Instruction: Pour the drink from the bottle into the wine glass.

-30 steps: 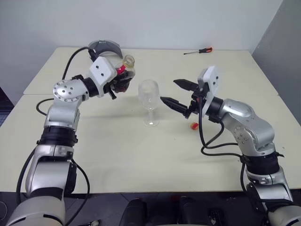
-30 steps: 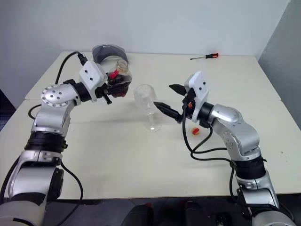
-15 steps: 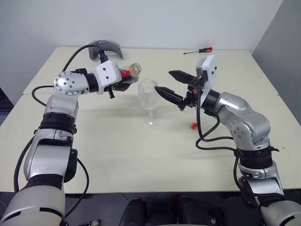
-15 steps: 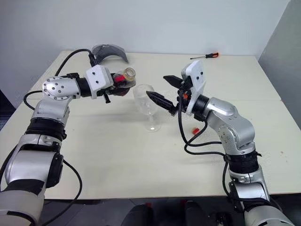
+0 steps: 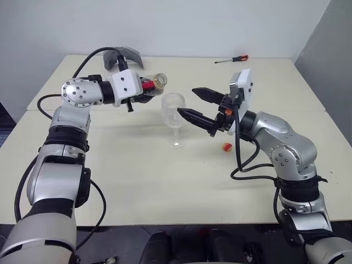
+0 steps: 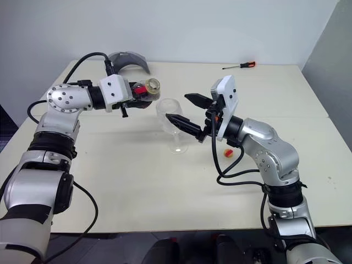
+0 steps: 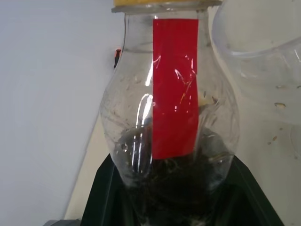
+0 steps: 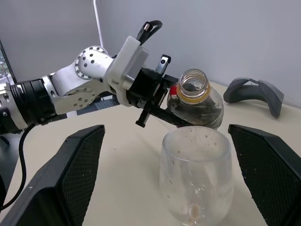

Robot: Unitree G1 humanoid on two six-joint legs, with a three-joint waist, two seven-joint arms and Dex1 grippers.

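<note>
Bottle tipped beside the glass, no pour showing

The left gripper (image 6: pixel 133 97) is clamping the bottle (image 6: pixel 146 91) — mouth uncapped, tilted toward the wine glass (image 6: pixel 175 124) standing on the table (image 6: pixel 137 181). The drink (image 7: pixel 174 181) is sitting dark in the bottle's base (glass looking empty). The right gripper (image 6: pixel 186 109) is spread wide, holding nothing, just beside the glass.

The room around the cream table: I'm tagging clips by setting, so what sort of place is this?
Probably a lab or workshop, not a home: a bare cream table, a plain white wall, and a red-handled screwdriver lying loose at the table's far edge.
</note>
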